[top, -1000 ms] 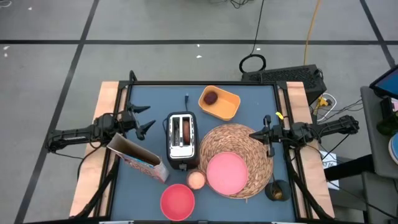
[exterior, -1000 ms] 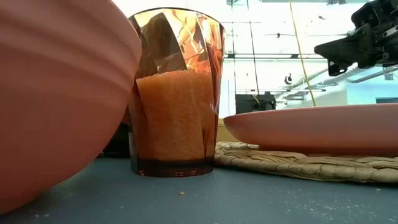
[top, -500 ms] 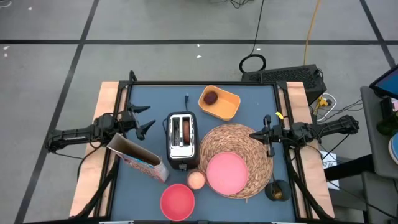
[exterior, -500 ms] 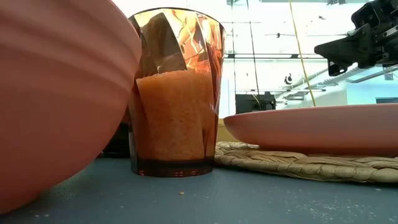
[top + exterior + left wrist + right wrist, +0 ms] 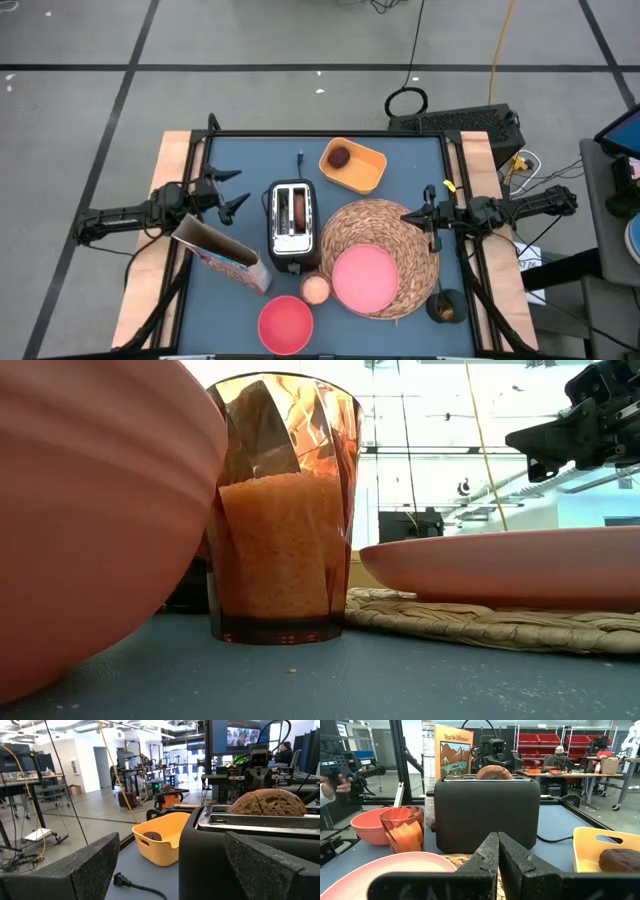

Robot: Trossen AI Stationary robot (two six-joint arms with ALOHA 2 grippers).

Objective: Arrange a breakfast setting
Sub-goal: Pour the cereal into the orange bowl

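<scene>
The round woven straw placemat [image 5: 380, 250] lies at the table's right, with the flat pink plate [image 5: 364, 277] on its near part. The pink bowl [image 5: 285, 325] stands at the near edge. The brown bread [image 5: 302, 211] sticks up out of the black toaster [image 5: 292, 226]; it also shows in the left wrist view [image 5: 269, 802]. The dark-brown bun [image 5: 340, 157] lies in a yellow tray [image 5: 353, 165]. My left gripper [image 5: 232, 190] is open, left of the toaster. My right gripper [image 5: 430, 218] is shut over the placemat's right edge.
A cereal box [image 5: 220, 254] stands upright left of the toaster. A faceted orange cup [image 5: 316, 289] stands between the bowl and the plate. A small dark object [image 5: 444, 306] sits at the near right corner. The toaster's cord [image 5: 300, 160] runs toward the far edge.
</scene>
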